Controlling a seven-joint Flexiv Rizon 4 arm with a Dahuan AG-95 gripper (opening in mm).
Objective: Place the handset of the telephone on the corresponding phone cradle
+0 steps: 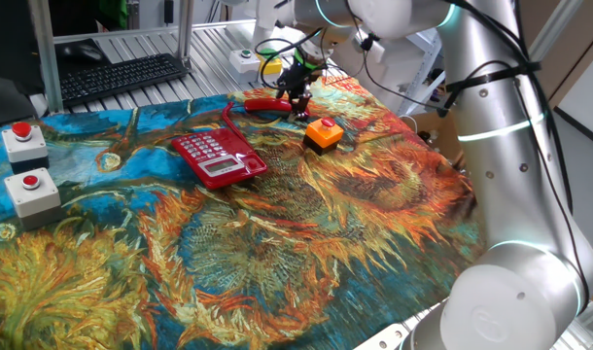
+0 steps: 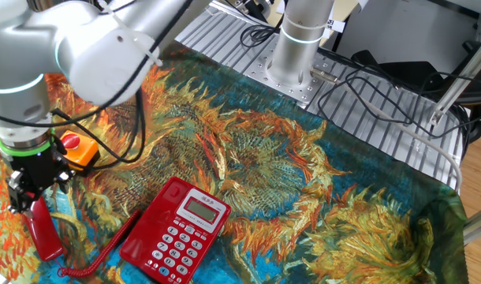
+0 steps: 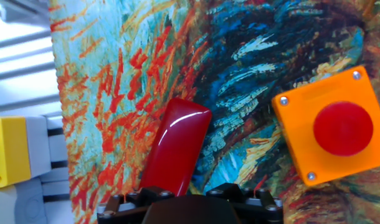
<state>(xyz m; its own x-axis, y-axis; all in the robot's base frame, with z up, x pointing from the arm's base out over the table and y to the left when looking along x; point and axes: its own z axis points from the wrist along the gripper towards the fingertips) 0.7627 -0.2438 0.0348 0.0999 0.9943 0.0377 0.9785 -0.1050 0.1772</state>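
I am working over a desk (image 1: pixel 394 282) draped in a sunflower-painted cloth, and my arm (image 1: pixel 510 146) is filling the right side of one fixed view, reaching toward the upper middle of that frame. The telephone (image 1: pixel 217 157) is sitting left of centre there, keys and pale panel facing up, and its cradle is standing empty, so the main step is not done yet. In the other fixed view the same telephone (image 2: pixel 176 233) is lying at the lower middle, with its thin red cord (image 2: pixel 98 248) trailing out toward the lower left.

The handset (image 2: pixel 43 227) is lying at the lower left of that view, well apart from the phone base, and I am judging that it is resting on the cloth or barely off it. My jaws (image 2: pixel 27 193) are sitting over its upper end. In the hand view the glossy red handset (image 3: pixel 175 144) is running up from between my fingers at the bottom centre, so I am reading them as still wide open around it.

The orange button box (image 3: pixel 333 124) is sitting just beside, at the right of the hand view.

Lifting, carrying across and seating the handset are all remaining.
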